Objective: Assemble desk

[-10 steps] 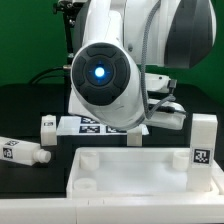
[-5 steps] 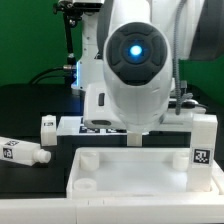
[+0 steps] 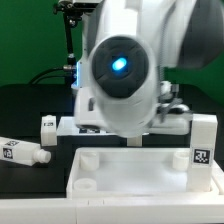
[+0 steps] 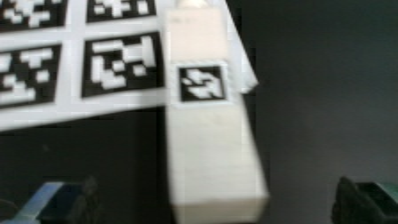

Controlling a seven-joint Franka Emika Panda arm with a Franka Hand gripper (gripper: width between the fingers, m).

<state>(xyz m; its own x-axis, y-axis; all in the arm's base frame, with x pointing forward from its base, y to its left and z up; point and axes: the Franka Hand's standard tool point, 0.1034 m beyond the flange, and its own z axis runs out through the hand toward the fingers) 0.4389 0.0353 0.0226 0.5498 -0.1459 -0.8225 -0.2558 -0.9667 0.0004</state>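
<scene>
While the arm swings back toward the exterior view's left, its gripper hangs spread, empty, astride a leg lying across the marker board edge. A grasp looks imminent, and the tabletop waits nearby.

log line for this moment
gripper: open, fingertips either side of leg, no contact | leg: lying, one end at marker board edge | tabletop: lying flat
</scene>
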